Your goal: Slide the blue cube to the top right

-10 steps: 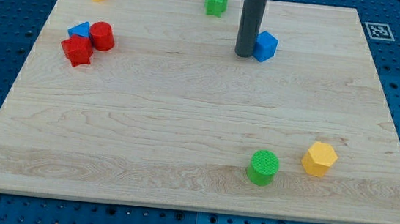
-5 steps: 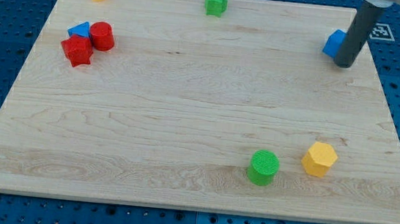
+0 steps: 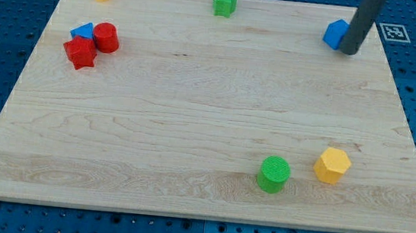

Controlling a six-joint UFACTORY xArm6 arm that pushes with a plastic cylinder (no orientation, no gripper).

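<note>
1 blue cube (image 3: 335, 33), my tip (image 3: 349, 50) touching

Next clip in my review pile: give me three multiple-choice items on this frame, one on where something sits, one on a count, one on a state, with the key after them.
1. Where is the blue cube?
A. near the board's top right, beside my tip
B. at the view's bottom left corner
C. next to the green cylinder

2. How many red blocks are on the board?
A. none
B. two
C. four

3. How does my tip stand to the blue cube?
A. far off across the board
B. right against its right side
C. resting on top of it

Key:
1 A: the cube lies near the view's top right, left of the rod.
2 B: a red cylinder and another red block sit together at the view's left, by a blue block.
3 B: the rod overlaps the cube's right edge, with no gap showing.
</note>
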